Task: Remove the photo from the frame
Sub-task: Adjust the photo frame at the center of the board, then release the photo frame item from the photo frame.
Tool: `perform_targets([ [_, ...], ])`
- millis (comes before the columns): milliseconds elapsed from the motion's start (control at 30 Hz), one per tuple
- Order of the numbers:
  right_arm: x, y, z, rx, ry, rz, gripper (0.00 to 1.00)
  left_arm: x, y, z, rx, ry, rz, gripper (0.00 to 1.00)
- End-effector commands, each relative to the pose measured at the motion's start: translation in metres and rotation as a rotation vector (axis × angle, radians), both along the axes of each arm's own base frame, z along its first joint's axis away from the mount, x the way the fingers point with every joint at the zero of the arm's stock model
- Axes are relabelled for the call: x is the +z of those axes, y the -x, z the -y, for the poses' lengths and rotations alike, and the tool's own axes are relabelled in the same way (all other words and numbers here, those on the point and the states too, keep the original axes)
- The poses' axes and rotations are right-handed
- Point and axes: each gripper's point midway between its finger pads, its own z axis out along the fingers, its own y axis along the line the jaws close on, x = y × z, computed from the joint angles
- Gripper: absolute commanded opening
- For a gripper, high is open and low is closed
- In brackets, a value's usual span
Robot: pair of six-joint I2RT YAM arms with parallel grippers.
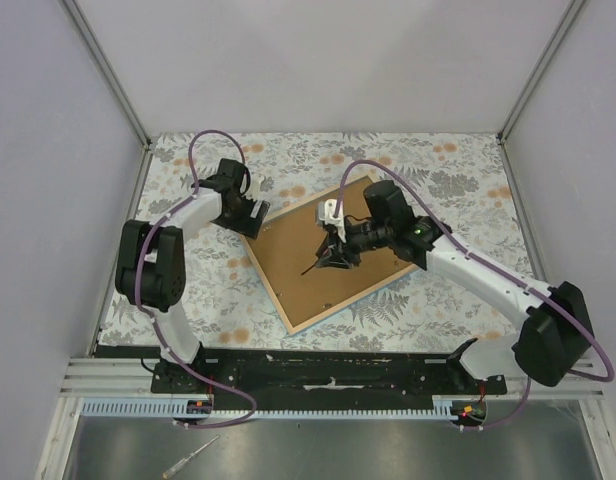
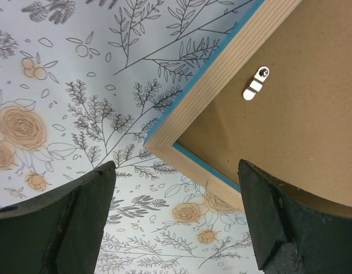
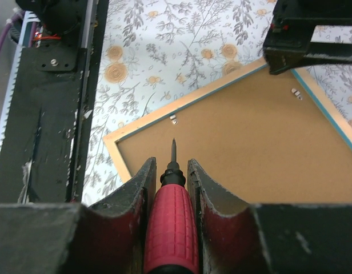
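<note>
The frame (image 1: 268, 287) lies face down on the floral cover, its light wood back up and a blue edge showing (image 2: 164, 140). Inside it the photo shows only its brown board back (image 1: 298, 275) (image 2: 302, 103) (image 3: 244, 137); the print side is hidden. Small metal clips (image 2: 255, 83) (image 3: 173, 119) sit on the board's edge. My left gripper (image 2: 176, 217) hangs open over the frame's far-left corner (image 1: 256, 215), holding nothing. My right gripper (image 3: 171, 165) is shut on a red-handled screwdriver (image 3: 171, 222), above the board's middle (image 1: 338, 250), tip pointing towards the clip at the left edge.
The floral cover (image 1: 438, 170) spreads over the table between white walls. The black base rail (image 1: 328, 370) (image 3: 50, 114) runs along the near edge. A small tool (image 1: 193, 458) lies on the metal shelf below the rail. Purple cables loop over both arms.
</note>
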Motion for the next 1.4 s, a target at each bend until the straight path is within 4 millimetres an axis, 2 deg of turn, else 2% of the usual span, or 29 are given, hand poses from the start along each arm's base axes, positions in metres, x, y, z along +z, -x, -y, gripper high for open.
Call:
perform_targets([
  [0, 0.024, -0.026, -0.034, -0.019, -0.054, 0.101, 0.0, -0.018, 0.009, 0.004, 0.029, 0.065, -0.072, 0.92],
  [200, 0.006, -0.027, -0.06, -0.021, -0.027, 0.101, 0.0, -0.034, 0.006, -0.001, 0.059, 0.084, -0.105, 0.88],
  [667, -0.045, -0.048, -0.087, -0.203, 0.042, 0.011, 0.0, -0.041, 0.001, 0.002, 0.076, 0.152, -0.122, 0.73],
  [933, -0.055, -0.028, -0.092, -0.133, 0.062, -0.051, 0.0, -0.04, 0.0, 0.003, 0.081, 0.191, -0.114, 0.66],
  [1133, -0.071, -0.024, -0.092, -0.109, 0.09, -0.071, 0.0, -0.037, -0.001, 0.007, 0.079, 0.214, -0.108, 0.63],
  [1367, -0.076, -0.014, -0.096, -0.069, 0.103, -0.091, 0.0, -0.038, 0.002, 0.007, 0.084, 0.224, -0.108, 0.58],
])
